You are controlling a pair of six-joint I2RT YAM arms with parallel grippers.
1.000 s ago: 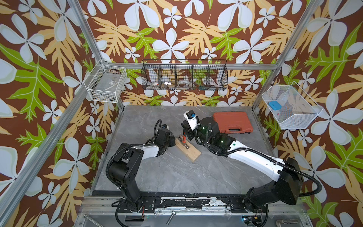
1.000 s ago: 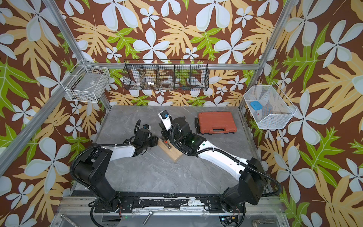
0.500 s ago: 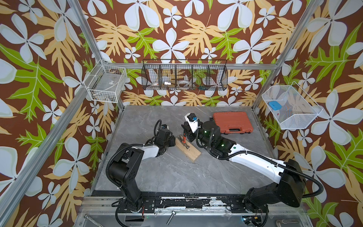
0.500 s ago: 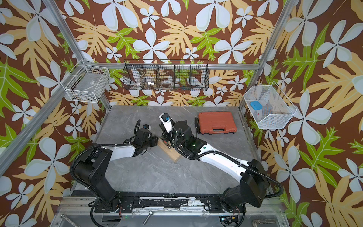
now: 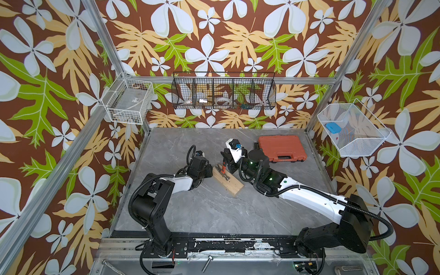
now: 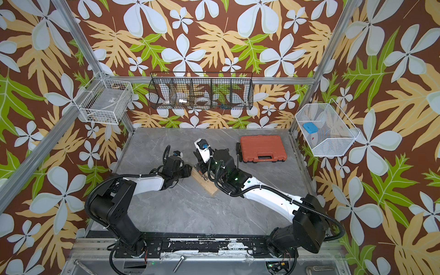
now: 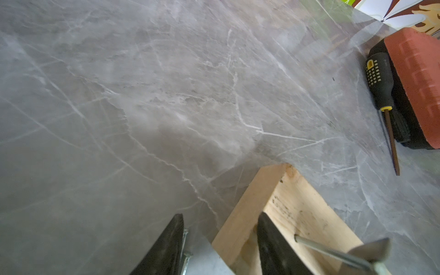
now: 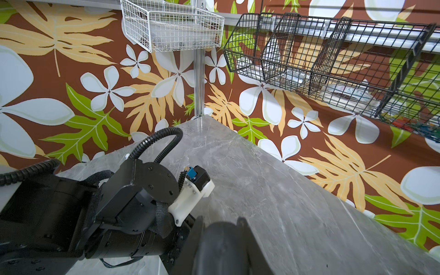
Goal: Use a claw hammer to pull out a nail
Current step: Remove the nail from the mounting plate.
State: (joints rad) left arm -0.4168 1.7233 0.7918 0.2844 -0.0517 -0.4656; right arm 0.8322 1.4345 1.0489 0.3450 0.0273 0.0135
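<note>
End effector R (image 5: pixel 229 164) clamps claw hammer (image 5: pixel 223 168), arm outstretched.

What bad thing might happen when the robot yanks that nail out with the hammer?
The claw sits against the thin nail and might slip off. The left fingers reach only one edge of the block, so it may lift or slide. The right fingers hold the hammer by its black tail, so it could twist.

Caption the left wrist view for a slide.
Left claw open astride the wooden block's edge, a nail over the block's top; screwdriver beside the orange case.
</note>
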